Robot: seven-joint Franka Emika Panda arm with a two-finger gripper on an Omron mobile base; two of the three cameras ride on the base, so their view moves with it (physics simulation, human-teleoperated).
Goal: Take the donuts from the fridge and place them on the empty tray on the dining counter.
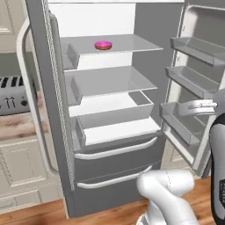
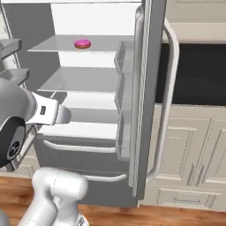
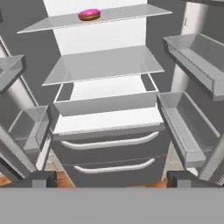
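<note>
Open fridge [image 1: 110, 176] with both doors swung wide, seen from the base cameras and from the hand. At left in the left base view, the left door [image 1: 41, 88] with its long white handle stands edge-on; at centre, the white interior with grey shelves; at right, the right door [image 1: 193, 88] carrying its bins. The pink donut [image 1: 103, 45] lies flat on the upper shelf [image 1: 132, 44], left of the shelf's middle and set back from its front edge; the same donut appears at [image 2: 82, 43] and [image 3: 89, 14]. Only this one donut can be made out on the shelves. The gripper [image 3: 113, 178], with its two dark fingertips [image 3: 41, 178] spread wide at the bottom corners of the hand view, is fully parted and grips nothing. The relation that governs the coming move: the gripper sits low, at about the height of the bin above the two lower drawers [image 3: 111, 153], and outside the cabinet, while the donut lies well above it, deeper in, and slightly to the left of the midline between the fingertips. Being a ring lying flat, the donut offers no preferred long axis, so the approach probably calls for a rise, a small leftward correction and a reach inward over the shelf's edge.
</note>
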